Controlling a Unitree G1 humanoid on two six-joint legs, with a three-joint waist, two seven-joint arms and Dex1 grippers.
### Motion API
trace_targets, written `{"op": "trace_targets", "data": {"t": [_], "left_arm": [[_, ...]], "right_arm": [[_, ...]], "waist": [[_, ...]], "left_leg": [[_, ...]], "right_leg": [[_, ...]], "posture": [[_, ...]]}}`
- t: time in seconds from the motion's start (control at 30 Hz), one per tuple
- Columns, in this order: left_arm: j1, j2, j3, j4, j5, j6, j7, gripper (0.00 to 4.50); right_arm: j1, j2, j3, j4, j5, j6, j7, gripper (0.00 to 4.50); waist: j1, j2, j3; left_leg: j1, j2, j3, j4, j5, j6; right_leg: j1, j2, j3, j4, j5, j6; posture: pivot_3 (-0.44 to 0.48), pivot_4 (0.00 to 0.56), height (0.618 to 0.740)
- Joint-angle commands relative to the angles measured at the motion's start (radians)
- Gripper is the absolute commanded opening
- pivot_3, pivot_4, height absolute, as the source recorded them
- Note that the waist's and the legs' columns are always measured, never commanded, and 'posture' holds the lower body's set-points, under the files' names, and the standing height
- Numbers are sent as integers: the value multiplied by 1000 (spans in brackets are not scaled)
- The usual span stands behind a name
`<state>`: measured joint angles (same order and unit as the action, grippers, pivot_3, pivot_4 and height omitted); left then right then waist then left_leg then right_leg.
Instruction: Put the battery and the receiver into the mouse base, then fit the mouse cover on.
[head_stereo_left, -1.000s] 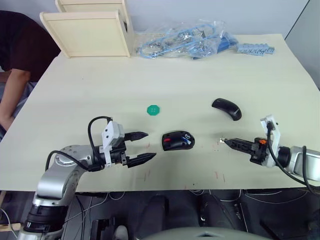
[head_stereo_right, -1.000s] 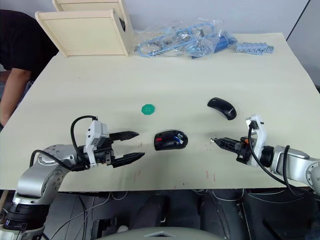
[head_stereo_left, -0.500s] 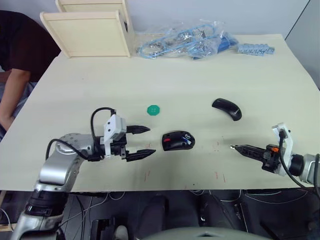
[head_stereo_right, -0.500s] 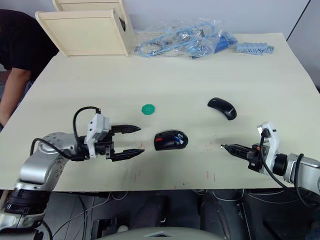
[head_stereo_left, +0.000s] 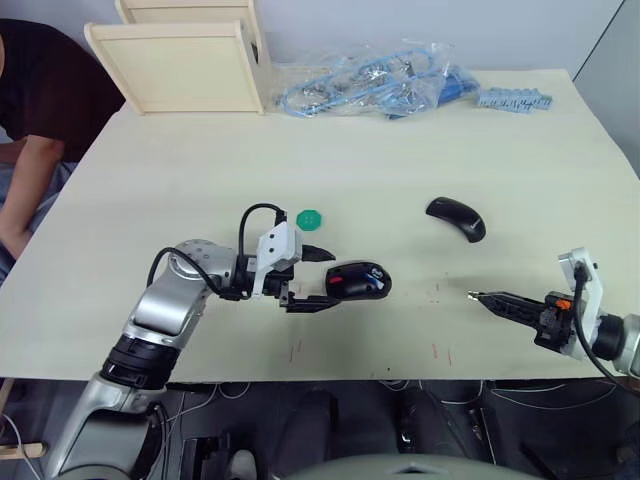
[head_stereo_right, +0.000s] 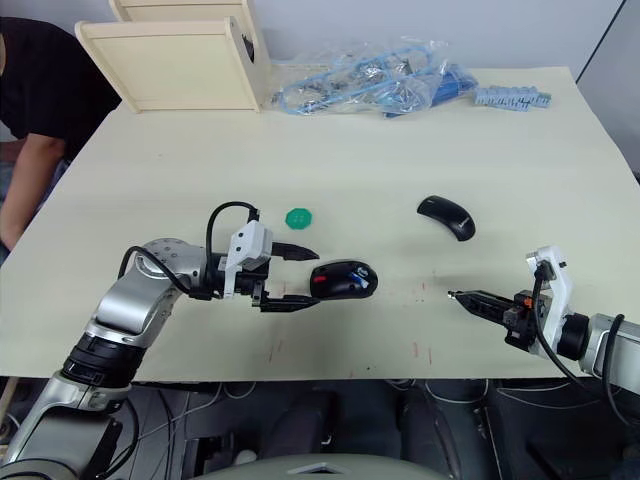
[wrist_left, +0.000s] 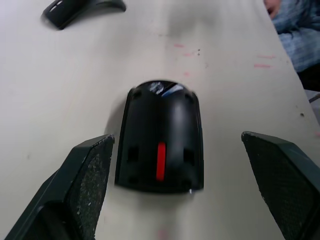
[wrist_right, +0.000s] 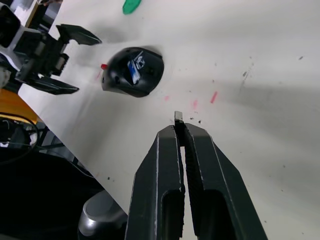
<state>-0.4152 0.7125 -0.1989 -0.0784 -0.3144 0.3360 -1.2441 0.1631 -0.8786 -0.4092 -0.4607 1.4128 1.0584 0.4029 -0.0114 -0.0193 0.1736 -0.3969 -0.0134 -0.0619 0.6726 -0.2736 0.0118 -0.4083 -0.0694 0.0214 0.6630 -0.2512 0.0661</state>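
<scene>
Left gripper (head_stereo_left: 322, 277) is closing in on the mouse base (head_stereo_left: 357, 281), jaws apart and now straddling its rear; bracing it, I judge. Right gripper (head_stereo_left: 476, 296) is backing away from the base, pinched together on the tiny receiver (wrist_right: 178, 116).

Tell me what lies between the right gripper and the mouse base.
Only bare table with a few small red marks, seen in the left eye view, lies between the right gripper and the mouse base.
</scene>
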Motion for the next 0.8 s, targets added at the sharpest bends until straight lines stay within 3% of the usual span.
{"op": "trace_targets", "data": {"t": [0.03,0.8], "left_arm": [[-39,-18,-33,5,42,-23,7,4338],[-122,-114,-111,108,162,-57,22,4338]], "right_arm": [[4,-2,-32,-35,23,-7,-7,0],[-22,4,-8,-35,27,-9,-24,0]], "waist": [[0,0,0],[0,0,0]], "left_leg": [[0,0,0,0,0,0],[0,0,0,0,0,0]], "right_leg": [[0,0,0,0,0,0],[0,0,0,0,0,0]], "posture": [[0,150,740],[0,150,740]]}}
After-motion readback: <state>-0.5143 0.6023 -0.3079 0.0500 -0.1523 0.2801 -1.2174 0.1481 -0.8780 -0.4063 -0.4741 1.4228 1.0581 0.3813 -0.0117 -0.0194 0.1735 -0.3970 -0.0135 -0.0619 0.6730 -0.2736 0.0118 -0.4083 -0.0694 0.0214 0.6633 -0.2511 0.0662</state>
